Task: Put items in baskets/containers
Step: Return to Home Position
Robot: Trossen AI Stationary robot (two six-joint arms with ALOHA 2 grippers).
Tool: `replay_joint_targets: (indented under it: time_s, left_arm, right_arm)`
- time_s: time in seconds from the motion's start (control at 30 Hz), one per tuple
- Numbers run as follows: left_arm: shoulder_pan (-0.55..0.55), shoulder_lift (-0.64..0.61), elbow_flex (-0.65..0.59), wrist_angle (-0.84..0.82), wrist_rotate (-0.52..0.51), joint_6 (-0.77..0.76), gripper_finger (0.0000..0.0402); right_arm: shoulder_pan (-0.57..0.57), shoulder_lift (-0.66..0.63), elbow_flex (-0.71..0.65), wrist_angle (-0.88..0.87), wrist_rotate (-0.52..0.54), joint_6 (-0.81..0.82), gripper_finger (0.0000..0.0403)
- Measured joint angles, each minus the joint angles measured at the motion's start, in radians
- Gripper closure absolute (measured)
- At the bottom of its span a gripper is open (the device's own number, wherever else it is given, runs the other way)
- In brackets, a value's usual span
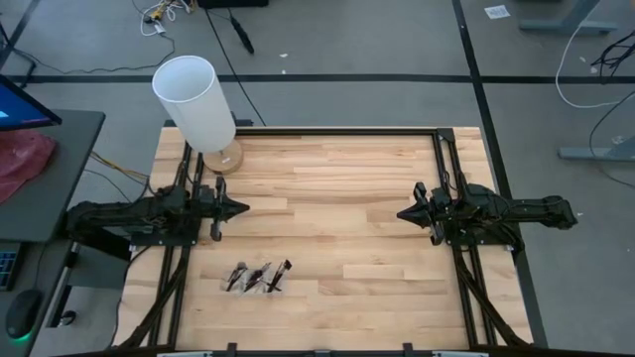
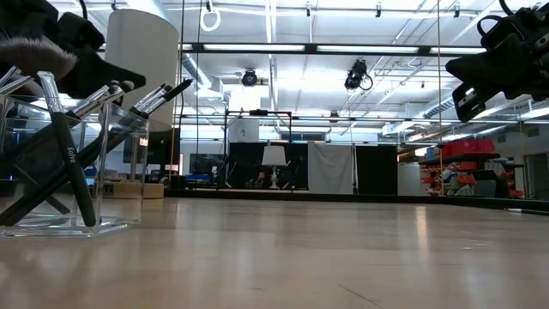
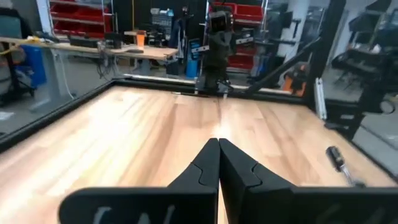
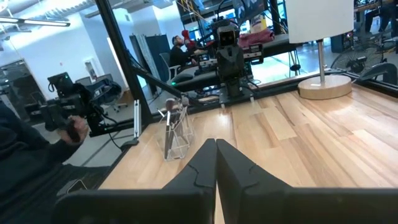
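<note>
As the overhead camera shows it, the brushes (image 1: 260, 277) sit bunched in one small cluster left of centre on the table (image 1: 347, 188), close to its edge at the bottom of that view. From table height I can make out the clear organizer (image 2: 120, 172) that holds them. It is an upright transparent box with flat walls, and the brushes lean crosswise inside it at mixed angles. Their handles are slim and dark, several have silver ferrules, and one has pale lettering on its shaft. The tufted heads poke up above the rim, with a fuller dark head fanned out at the top of the bunch. My right wrist camera sees the organizer from across the table, upright, with the tips splayed above it.

My left gripper (image 1: 236, 208) hangs over the left side of the table, pointing toward the centre and well apart from the organizer. Its two fingers (image 3: 202, 171) are pressed together tip to tip and carry nothing. My right gripper (image 1: 405, 213) mirrors it over the right side, facing the left one, with its fingers (image 4: 199, 168) likewise clamped together and empty.
</note>
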Motion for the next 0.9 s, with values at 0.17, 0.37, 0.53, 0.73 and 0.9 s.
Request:
replay_joint_targets:
  time_s: [0.17, 0.37, 0.53, 0.73, 0.9]
  left_arm:
    - [0.0, 0.008, 0.0, 0.004, 0.001, -0.028, 0.0397]
    - [0.0, 0.009, 0.0, 0.003, 0.001, -0.03, 0.0397]
    - [0.0, 0.009, -0.001, 0.012, 0.002, -0.03, 0.0397]
    - [-0.004, -0.044, -0.001, 0.0, 0.013, -0.03, 0.0397]
    - [-0.037, -0.049, -0.001, 0.001, 0.019, 0.03, 0.0397]
  right_arm:
    - [0.0, 0.0, 0.0, -0.001, 0.0, 0.0, 0.0392]
    - [0.0, 0.0, 0.0, 0.0, 0.0, 0.0, 0.0392]
    - [0.0, 0.0, 0.0, 0.0, 0.0, 0.0, 0.0392]
    - [0.0, 0.0, 0.0, 0.0, 0.0, 0.0, 0.0392]
    - [0.0, 0.0, 0.0, 0.0, 0.0, 0.0, 0.0392]
